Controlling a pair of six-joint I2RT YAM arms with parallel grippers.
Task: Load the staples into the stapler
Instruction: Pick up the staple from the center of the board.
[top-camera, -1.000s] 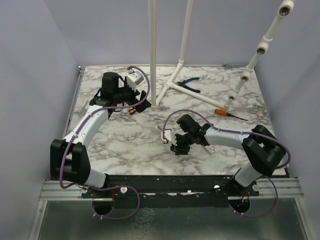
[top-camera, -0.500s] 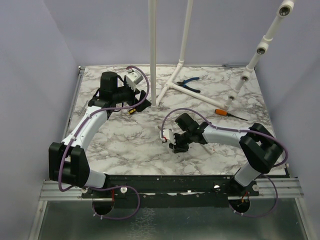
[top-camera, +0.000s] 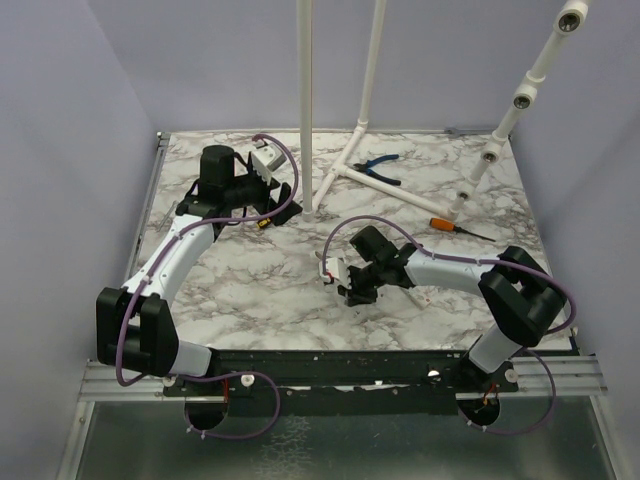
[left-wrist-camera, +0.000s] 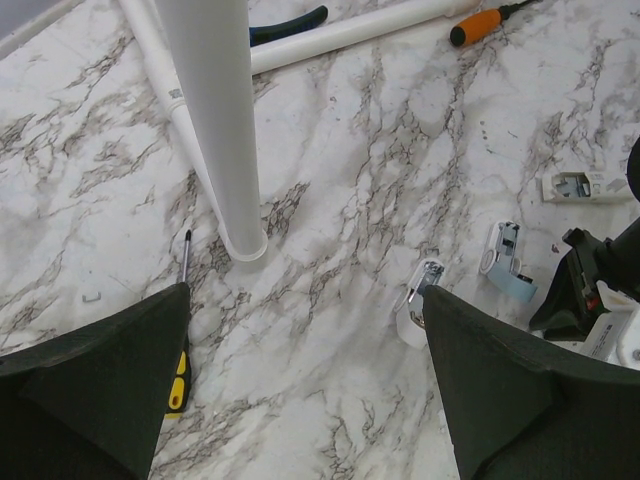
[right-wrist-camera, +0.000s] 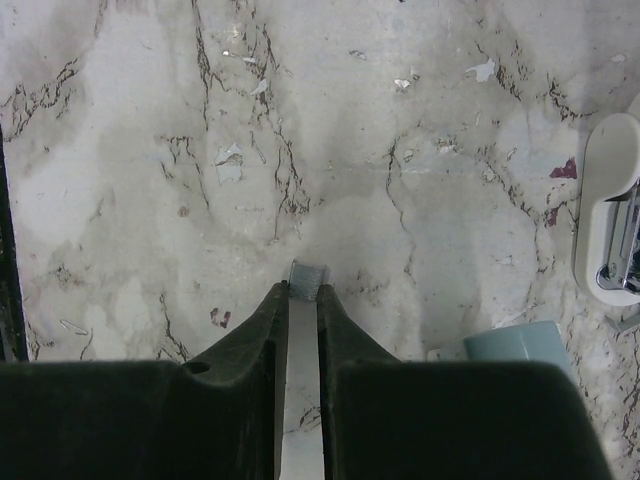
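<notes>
Between the narrowed jaws of the right pincer (right-wrist-camera: 303, 292) sits a thin silvery strip, apparently the staples (right-wrist-camera: 299, 390), its tip poking out just above the bench (right-wrist-camera: 130, 150). The step in hand looks like the pick-up of the staples; loading is not yet done. Just behind and to the left lies the stapler (right-wrist-camera: 515, 342), a pale blue-green piece at the frame's lower edge, with a white part (right-wrist-camera: 605, 170) carrying silvery metal near it; whether the two belong together cannot be told. Next, the strip would need lifting level, carrying back and to the left and lining up with the stapler's metal channel, a narrow target that calls for a slow, straight slide; a tilted strip could jam or snap. The left pincer (left-wrist-camera: 308, 295) hangs wide open and empty, well apart at the back, over a yellow screwdriver (left-wrist-camera: 178, 372) and beside a white post (left-wrist-camera: 215, 110). Pliers (left-wrist-camera: 288, 22) and an orange screwdriver (left-wrist-camera: 478, 24) lie farther off. Nothing seems to stand between strip and stapler.
</notes>
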